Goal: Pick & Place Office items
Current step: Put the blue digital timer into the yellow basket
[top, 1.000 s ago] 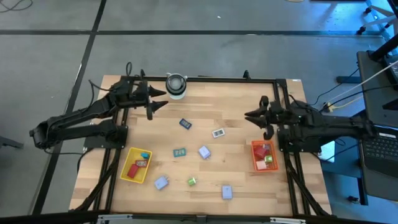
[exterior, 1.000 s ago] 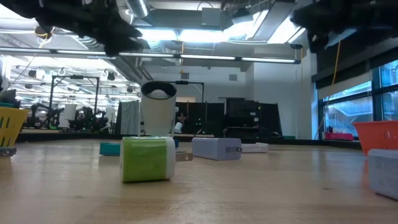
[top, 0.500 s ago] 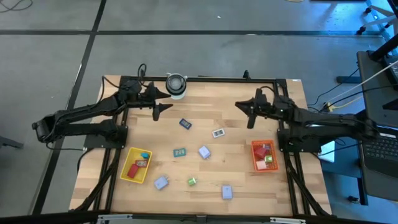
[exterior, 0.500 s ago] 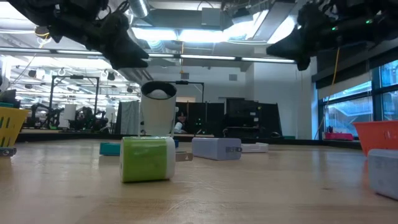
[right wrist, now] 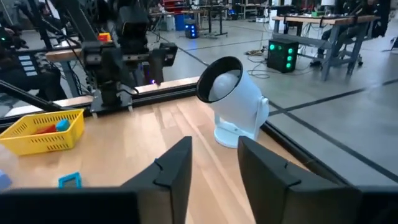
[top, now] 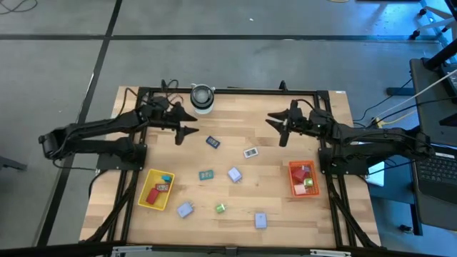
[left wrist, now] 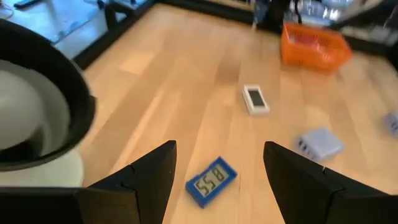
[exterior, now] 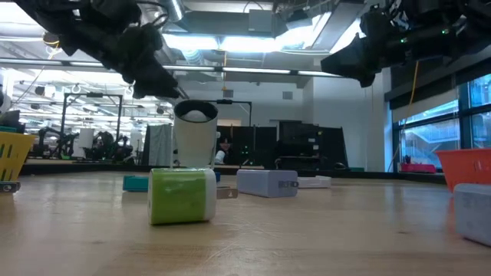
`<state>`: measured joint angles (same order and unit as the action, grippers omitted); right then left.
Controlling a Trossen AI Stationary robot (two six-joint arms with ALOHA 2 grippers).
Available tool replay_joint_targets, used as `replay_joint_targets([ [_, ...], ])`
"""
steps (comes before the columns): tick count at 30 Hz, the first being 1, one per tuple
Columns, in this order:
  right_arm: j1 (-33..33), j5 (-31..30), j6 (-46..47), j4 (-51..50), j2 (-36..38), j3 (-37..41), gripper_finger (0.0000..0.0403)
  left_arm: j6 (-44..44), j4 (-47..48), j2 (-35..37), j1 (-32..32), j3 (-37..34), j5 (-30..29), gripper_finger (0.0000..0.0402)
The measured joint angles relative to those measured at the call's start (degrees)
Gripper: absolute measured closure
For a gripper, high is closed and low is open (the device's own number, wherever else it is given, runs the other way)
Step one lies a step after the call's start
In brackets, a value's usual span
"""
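Evidently both arms are hovering above the far half of the table [top: 285, 214] with nothing gripped. The left gripper [top: 187, 126] is holding its fingers spread wide and empty, and in its wrist view the small blue packet with printed digits [left wrist: 212, 181] is lying flat on the wood just ahead of and between those fingers, with the white label-faced block [left wrist: 255, 99] farther out and a lavender block [left wrist: 318, 142] off to one side beyond it. That blue packet [top: 213, 142] is sitting just beside the left gripper toward the table's middle, apart from it. The right gripper [top: 277, 126] is also standing open and carrying nothing; the white block [top: 250, 152] is lying near it, a little toward the near edge. These items look light, stiff and flat, so a pinch across the short sides from above should be holding well, though a thin packet may be sliding on the smooth wood if a finger is nudging it first. The round grey-white cylinder [top: 202, 98] is standing close behind the left gripper and is crowding its wrist view. Other pieces, the teal packet [top: 206, 174], the green block [top: 221, 208] and more lavender blocks, are lying well apart from both grippers toward the near edge, between the yellow tray [top: 145, 200] and the red tray [top: 293, 190], each already holding a few items.
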<state>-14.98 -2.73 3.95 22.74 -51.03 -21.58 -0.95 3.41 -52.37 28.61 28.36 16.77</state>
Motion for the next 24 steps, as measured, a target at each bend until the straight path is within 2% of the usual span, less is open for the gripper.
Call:
replay_joint_targets([
  [3,0.0,-0.9,0.3,0.7,0.0,0.0,0.0252,3.6,0.1,-2.8,-3.1,0.3,-3.3,0.0161],
  [7,0.0,-1.0,0.3,1.0,0.0,0.0,0.0227,5.1,-1.1,-6.8,-7.4,2.5,-16.4,0.0156],
  [9,0.0,-2.6,0.3,0.9,-0.1,0.0,0.0215,6.6,0.4,-8.4,-9.1,3.8,-19.5,0.0155],
  [12,0.0,-5.7,1.3,-0.2,-0.4,0.0,0.0197,9.1,4.2,-11.0,-11.6,7.1,-19.8,0.0155],
  [18,0.0,-6.7,4.6,-0.6,-0.3,0.0,0.0172,17.5,20.6,-17.4,-14.3,15.6,-20.1,0.0155],
  [24,0.0,-4.9,4.6,-2.2,-0.3,0.0,0.0163,24.4,23.8,-25.1,-14.5,20.7,-19.3,0.0155],
])
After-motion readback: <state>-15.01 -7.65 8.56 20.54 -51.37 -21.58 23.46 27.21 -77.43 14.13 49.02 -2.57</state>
